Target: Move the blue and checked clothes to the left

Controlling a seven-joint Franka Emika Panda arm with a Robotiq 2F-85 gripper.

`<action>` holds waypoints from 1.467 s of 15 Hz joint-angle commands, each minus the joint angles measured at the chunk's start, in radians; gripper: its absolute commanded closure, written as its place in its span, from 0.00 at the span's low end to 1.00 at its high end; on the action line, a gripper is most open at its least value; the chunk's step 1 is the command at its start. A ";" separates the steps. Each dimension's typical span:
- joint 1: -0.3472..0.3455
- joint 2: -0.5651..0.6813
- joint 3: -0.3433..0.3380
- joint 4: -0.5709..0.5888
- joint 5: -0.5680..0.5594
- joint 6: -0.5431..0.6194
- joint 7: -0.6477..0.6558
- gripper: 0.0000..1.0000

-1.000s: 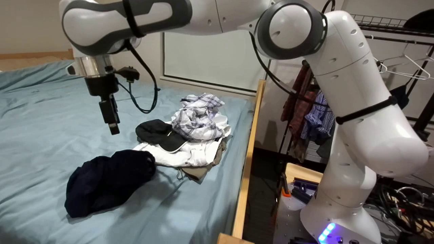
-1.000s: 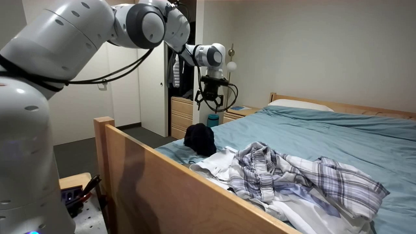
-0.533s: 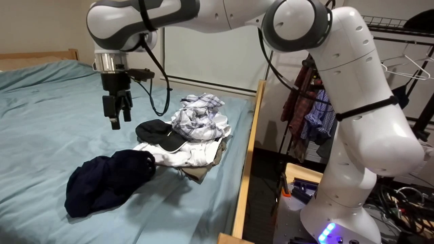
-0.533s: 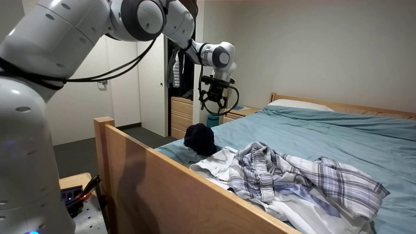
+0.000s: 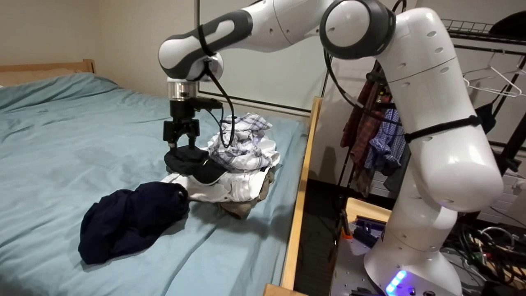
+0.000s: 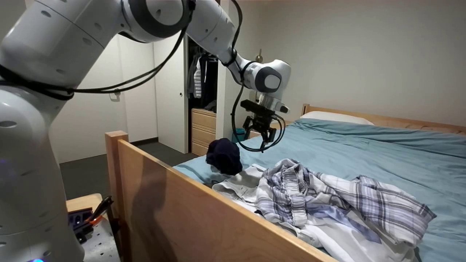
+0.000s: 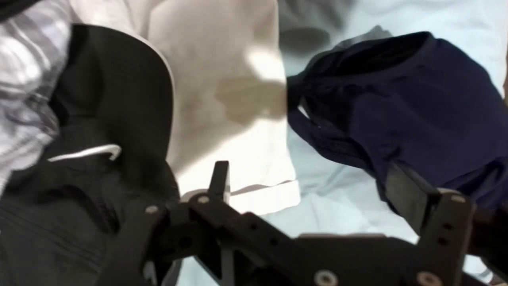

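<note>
Gripper [image 7: 312, 180] shifted toward black cap [image 7: 95, 176]; wide, empty; misaligned descent could snag white cloth [image 7: 260, 153], missing navy garment [image 7: 428, 113].

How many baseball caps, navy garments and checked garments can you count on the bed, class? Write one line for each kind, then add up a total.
Baseball cap: 1
Navy garment: 1
Checked garment: 1
Total: 3
</note>
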 commanded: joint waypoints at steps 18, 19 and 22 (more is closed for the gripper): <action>-0.026 -0.292 -0.211 -0.458 -0.023 0.295 0.728 0.00; -0.016 -0.279 -0.220 -0.451 -0.041 0.309 0.790 0.00; 0.016 -0.237 -0.247 -0.424 -0.120 0.333 0.979 0.00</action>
